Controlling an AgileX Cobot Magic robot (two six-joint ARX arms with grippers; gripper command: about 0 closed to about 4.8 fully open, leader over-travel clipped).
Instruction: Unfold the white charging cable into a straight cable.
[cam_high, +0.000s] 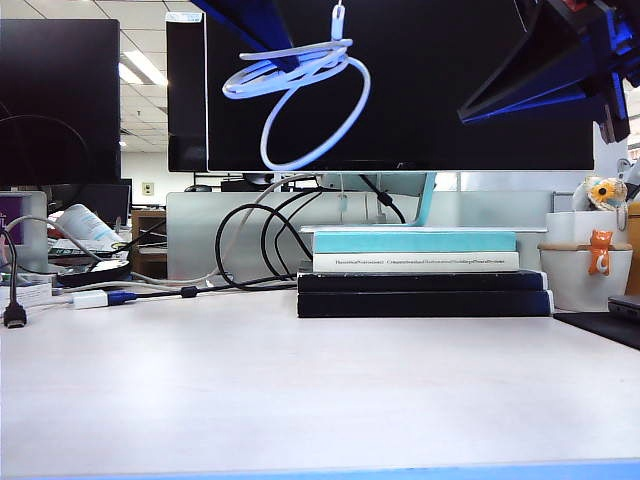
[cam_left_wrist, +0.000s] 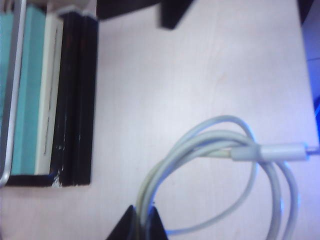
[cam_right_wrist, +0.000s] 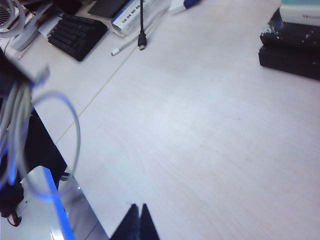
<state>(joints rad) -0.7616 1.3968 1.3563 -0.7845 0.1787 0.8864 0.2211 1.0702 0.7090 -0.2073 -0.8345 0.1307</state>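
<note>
While the white charging cable (cam_high: 300, 90) is held off the table, the scene is set out as follows.

Cable: it is seen in the exterior view bunched into several loops high in front of the dark monitor (cam_high: 400, 90), with one large loop hanging below the bundle and one plug end sticking up above it.

Cable in the left wrist view: several white strands (cam_left_wrist: 200, 150) are gathered together, and a small white plug (cam_left_wrist: 272, 151) is laid across them; the table (cam_left_wrist: 200, 75) is seen beneath, well apart from the cord.

Left gripper (cam_left_wrist: 141, 220): it is clenched on the white charging cable, the strands being pinched between the two dark fingertips; in the exterior view it is placed at the upper left of the monitor, above the bundle.

Right gripper (cam_right_wrist: 136, 222): its jaws are pressed together with nothing between them; it is held above the bare table, and its arm is seen at the upper right of the exterior view.

Cable from the right wrist view: a blurred loop (cam_right_wrist: 55, 145) is seen to one side, apart from the right gripper.

Stack of books (cam_high: 420, 272): it is laid on the table under the monitor, two black volumes at the bottom.

Black cables (cam_high: 250, 240): these are looped behind the books, apart from the white cord.
</note>
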